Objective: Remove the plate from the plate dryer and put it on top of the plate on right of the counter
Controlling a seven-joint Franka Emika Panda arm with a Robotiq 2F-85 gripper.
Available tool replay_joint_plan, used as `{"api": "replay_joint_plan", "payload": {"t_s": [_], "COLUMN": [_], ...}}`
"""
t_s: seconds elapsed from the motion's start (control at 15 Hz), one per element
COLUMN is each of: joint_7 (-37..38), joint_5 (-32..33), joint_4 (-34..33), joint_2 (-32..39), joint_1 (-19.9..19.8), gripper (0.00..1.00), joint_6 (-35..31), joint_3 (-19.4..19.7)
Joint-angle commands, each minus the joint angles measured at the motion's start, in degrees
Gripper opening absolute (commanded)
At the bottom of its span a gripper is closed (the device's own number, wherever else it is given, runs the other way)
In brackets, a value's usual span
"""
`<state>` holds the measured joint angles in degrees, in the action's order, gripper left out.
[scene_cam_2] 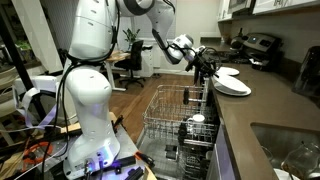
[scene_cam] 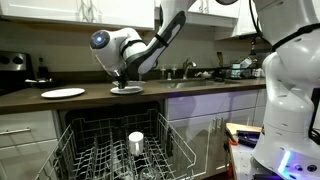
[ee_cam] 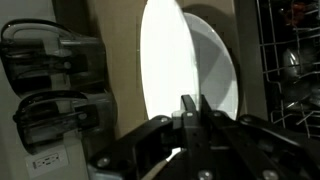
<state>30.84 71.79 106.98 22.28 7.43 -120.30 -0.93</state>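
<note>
The fingers (ee_cam: 187,110) are pinched tight together on the near rim of the plate (ee_cam: 165,60), which shows in the wrist view as a bright white disc. Just behind it, half covered, the rim of the second plate (ee_cam: 222,70) peeks out on one side. The two overlap without being squarely lined up.

In an exterior view the arm (scene_cam: 158,45) bends down over the dark brown counter (scene_cam: 210,88), and the two plates under the fingers read as one low white shape on the worktop. From that angle I can't quite tell whether the held plate already lies flat on the one below or hangs just above it.

A third plate (scene_cam: 63,93) lies flat on the same counter, well apart from the pair and on the side away from the sink (scene_cam_2: 285,150).

Below the counter edge the wire dish rack (scene_cam: 100,150) stands pulled out in front of the white cabinet fronts, with its rows of tines upright. A small white cup (scene_cam: 136,140) sits among them near the middle. In both exterior views the rack is clear of the arm, and the plate in the fingers is up at counter level, well above the rack.
</note>
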Motion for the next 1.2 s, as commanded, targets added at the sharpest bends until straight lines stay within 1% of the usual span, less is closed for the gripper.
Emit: {"api": "replay_joint_plan", "payload": {"t_s": [0.0, 0.53, 1.13], "joint_7": [1.1, 1.4, 1.1], "joint_5": [3.3, 4.1, 5.4], "joint_4": [-0.1, -0.4, -1.1], "joint_2": [-0.3, 0.2, 2.0], "joint_1": [-0.9, -1.4, -1.1], "gripper": [0.02, 0.02, 0.02], "joint_6": [-2.1, -5.8, -4.7], "joint_3": [0.4, 0.9, 1.1]}}
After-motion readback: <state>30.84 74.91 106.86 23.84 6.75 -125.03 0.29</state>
